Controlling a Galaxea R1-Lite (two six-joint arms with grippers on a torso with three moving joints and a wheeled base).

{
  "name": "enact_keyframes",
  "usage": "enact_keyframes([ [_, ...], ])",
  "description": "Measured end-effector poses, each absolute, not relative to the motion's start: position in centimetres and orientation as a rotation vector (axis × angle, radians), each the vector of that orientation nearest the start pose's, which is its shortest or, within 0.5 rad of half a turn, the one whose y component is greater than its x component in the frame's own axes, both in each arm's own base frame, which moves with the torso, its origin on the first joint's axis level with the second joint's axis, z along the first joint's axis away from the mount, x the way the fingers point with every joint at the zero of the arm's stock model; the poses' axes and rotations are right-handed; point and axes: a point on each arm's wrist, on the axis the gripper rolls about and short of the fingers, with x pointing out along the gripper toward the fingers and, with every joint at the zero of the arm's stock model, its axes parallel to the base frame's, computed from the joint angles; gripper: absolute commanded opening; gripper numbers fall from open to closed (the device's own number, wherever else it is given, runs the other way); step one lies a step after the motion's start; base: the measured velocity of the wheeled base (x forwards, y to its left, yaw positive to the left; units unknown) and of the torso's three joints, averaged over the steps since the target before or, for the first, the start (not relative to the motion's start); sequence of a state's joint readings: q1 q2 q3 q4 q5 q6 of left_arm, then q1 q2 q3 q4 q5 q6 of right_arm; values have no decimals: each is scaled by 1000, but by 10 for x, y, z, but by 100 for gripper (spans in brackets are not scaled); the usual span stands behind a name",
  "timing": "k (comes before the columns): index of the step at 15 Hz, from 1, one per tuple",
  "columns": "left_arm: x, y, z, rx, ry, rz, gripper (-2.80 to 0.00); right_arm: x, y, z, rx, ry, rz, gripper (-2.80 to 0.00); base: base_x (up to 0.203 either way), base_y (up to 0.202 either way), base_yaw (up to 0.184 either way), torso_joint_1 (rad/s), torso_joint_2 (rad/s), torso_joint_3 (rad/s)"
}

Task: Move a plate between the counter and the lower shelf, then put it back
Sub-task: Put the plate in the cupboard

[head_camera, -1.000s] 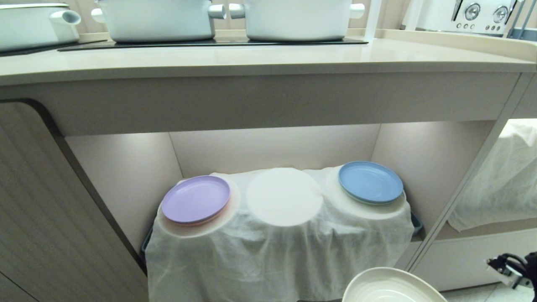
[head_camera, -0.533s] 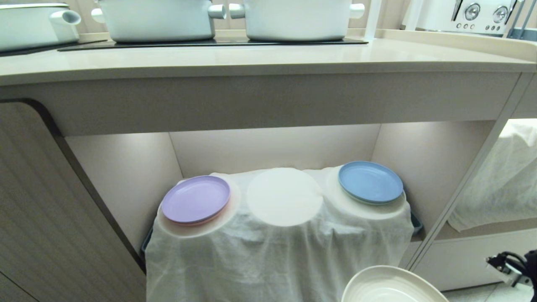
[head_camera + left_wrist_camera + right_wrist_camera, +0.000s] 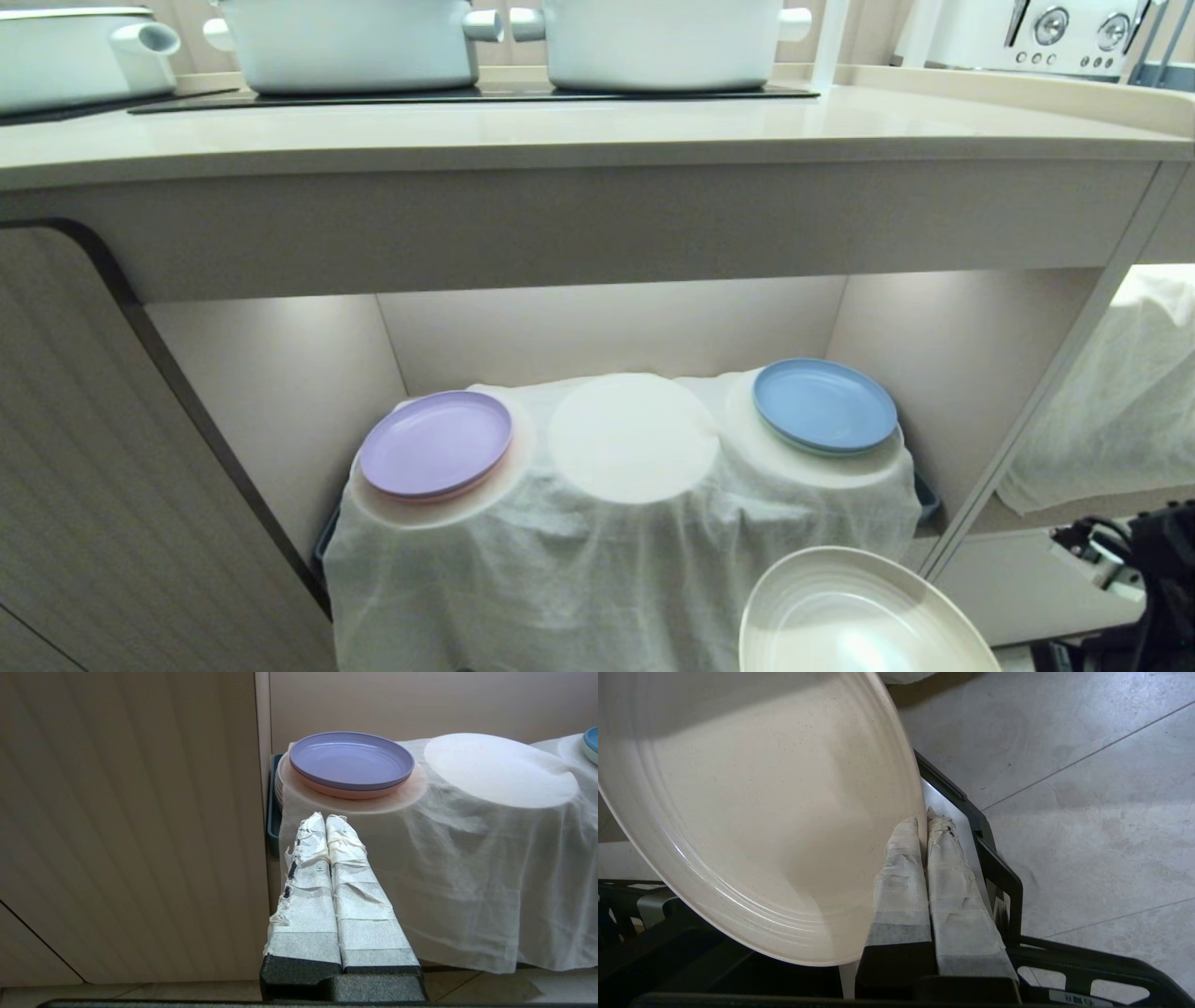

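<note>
Head view: the counter (image 3: 597, 131) carries white pots (image 3: 350, 42) on black glass toward its back edge, and none of its visible front strip holds a plate. Below it, the lower shelf (image 3: 616, 327) holds a white cloth (image 3: 616, 560) draped over three round humps. A lilac plate (image 3: 436, 442) sits on the hump at the shelf's left end, a light blue plate (image 3: 824, 405) on the one at its right end, and the middle hump (image 3: 633, 437) is bare. The cream plate (image 3: 864, 616) is in the air, low and in front of the shelf's right half, resting on neither surface. Only dark parts of the right arm show at the right edge.

Left wrist view: the left tool (image 3: 325, 820) hangs idle in front of the cloth below the lilac plate, its taped fingers (image 3: 308, 882) pressed together on nothing.

Right wrist view: the right tool (image 3: 923, 816) is clamped on the rim of the cream plate, one taped finger on each face, the plate tilted over the floor (image 3: 1087, 788).

As a judgement, the plate is mid-transfer. Whether this is the first leg or the return cannot be told. The bare middle hump looks like the plate's spot on the shelf. Placement and release remain.
</note>
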State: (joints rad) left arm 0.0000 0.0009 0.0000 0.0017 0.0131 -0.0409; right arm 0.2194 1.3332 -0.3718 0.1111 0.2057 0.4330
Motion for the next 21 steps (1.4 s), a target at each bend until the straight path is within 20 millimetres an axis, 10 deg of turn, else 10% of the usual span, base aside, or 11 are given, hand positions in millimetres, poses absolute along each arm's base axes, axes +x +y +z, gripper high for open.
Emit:
enact_keyframes([
  [21,-23,0,75,-41,2,13,-280,285,126,79,494,1182,176,-280,0,0,0,0,0,0],
])
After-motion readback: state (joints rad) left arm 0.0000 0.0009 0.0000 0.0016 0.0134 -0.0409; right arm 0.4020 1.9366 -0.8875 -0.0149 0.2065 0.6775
